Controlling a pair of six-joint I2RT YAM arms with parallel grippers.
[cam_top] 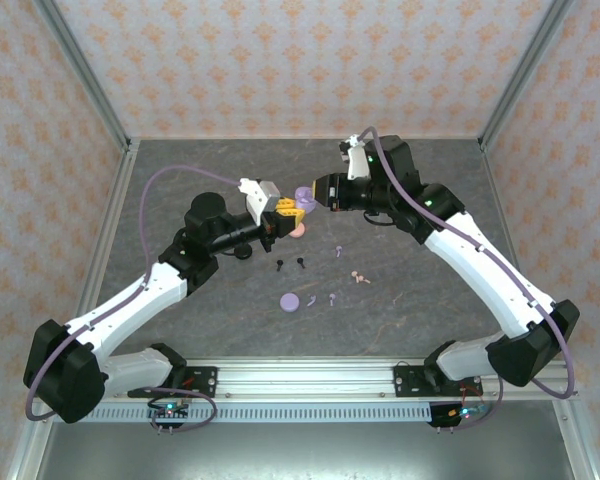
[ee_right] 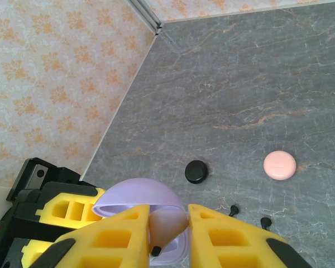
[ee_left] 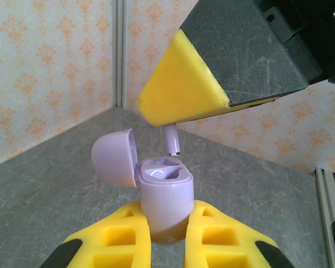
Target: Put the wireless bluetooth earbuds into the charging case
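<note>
Earbud [ee_left: 172,139], a lilac one, hangs stem down just above the open lilac case [ee_left: 166,190], pinched by my right gripper [ee_right: 168,215], while my left gripper [ee_left: 167,220] squeezes the case, so I judge it not yet seated, and other buds [cam_top: 359,277] lie on the table [cam_top: 410,310].

The fingers [ee_left: 118,241] are showing yellow, the case [ee_left: 164,201] and earbud [ee_left: 172,139] lilac, the worktop [cam_top: 400,300] marbled grey (walls [cam_top: 280,60] are wearing orange florals).

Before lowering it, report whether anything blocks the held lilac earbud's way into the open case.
Nothing visible does. The lilac earbud, pinched by the right gripper, hangs stem-down just above the open case clamped by the left gripper; its lid is swung back to the side, leaving the sockets uncovered.
</note>
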